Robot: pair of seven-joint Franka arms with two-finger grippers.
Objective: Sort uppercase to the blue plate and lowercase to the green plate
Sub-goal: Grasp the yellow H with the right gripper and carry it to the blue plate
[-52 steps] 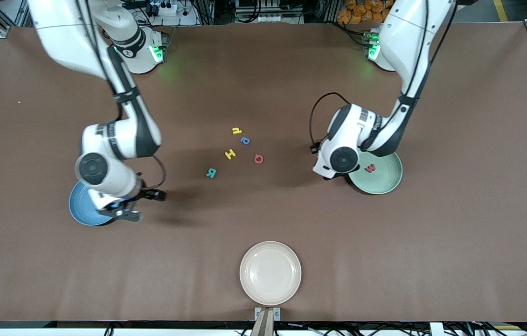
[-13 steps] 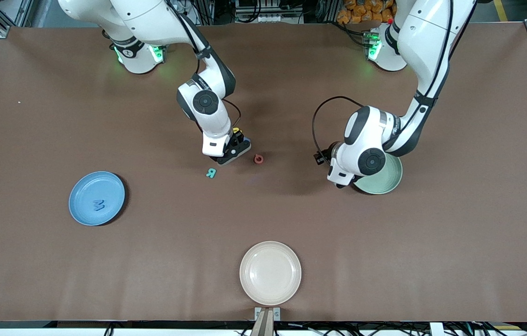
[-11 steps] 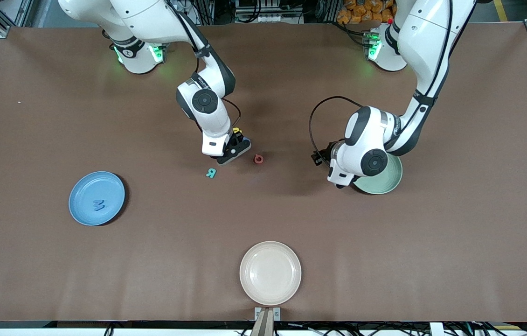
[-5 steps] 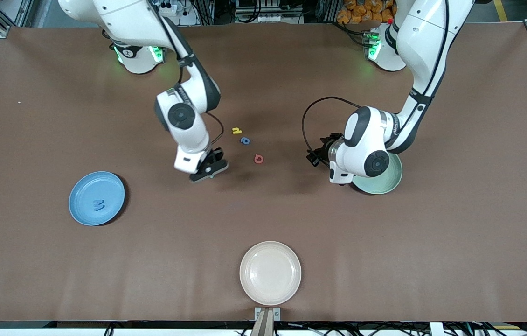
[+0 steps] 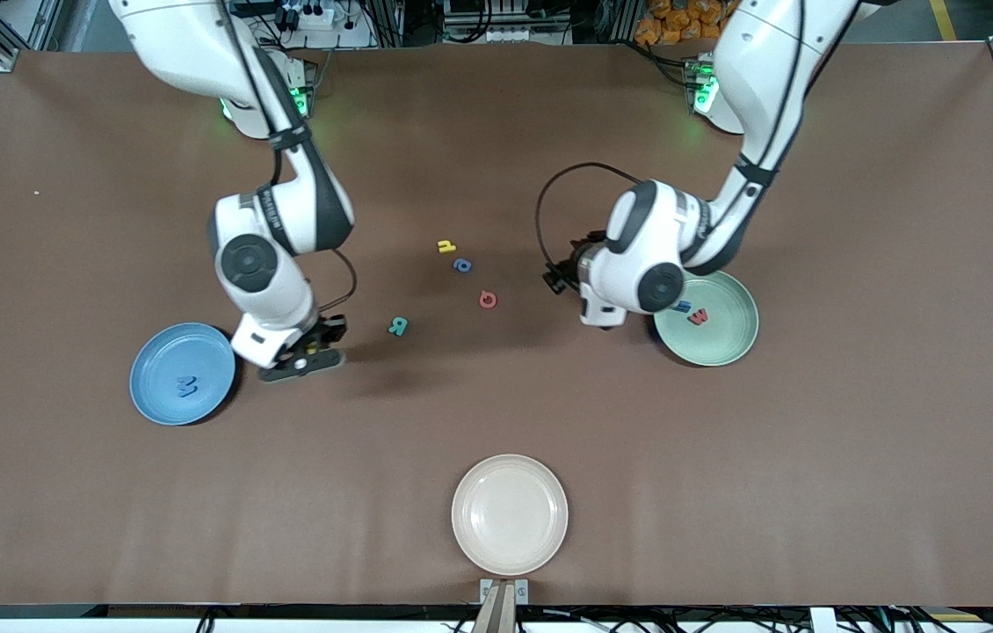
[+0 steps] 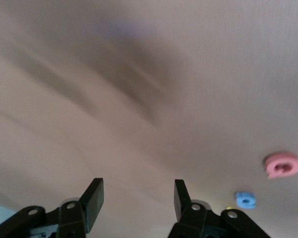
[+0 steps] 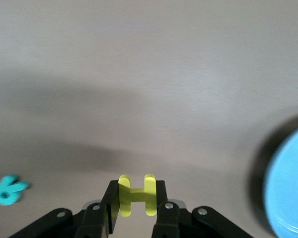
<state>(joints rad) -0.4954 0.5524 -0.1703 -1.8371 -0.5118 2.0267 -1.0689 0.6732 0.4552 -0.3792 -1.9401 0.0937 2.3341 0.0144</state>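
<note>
Brown table, three plates, loose foam letters mid-table; progress roughly three of eight sorted, one more in transit. Going across the front view from the right arm's end: blue plate (image 5: 183, 374) at about 9 o'clock of the table holds the blue M (image 5: 187, 386), done. Right gripper (image 5: 301, 359) hangs just beside that plate, at its 3 o'clock, fingers pinching the yellow H (image 7: 136, 194), not yet over the plate. Teal R (image 5: 398, 327) lies on the table, unsorted. Yellow n (image 5: 446, 247), blue a (image 5: 462, 265) and red Q (image 5: 487, 300) lie clustered near table centre, unsorted. Cream plate (image 5: 509, 514) at 6 o'clock sits unused. Left gripper (image 6: 136, 203) hangs over bare table just beside the green plate (image 5: 706, 318), fingers spread and holding nothing. Green plate at 3 o'clock holds red w (image 5: 699, 316) and blue m (image 5: 681, 307), done. Left to do: drop H, then R and Q to blue, n and a to green.
</note>
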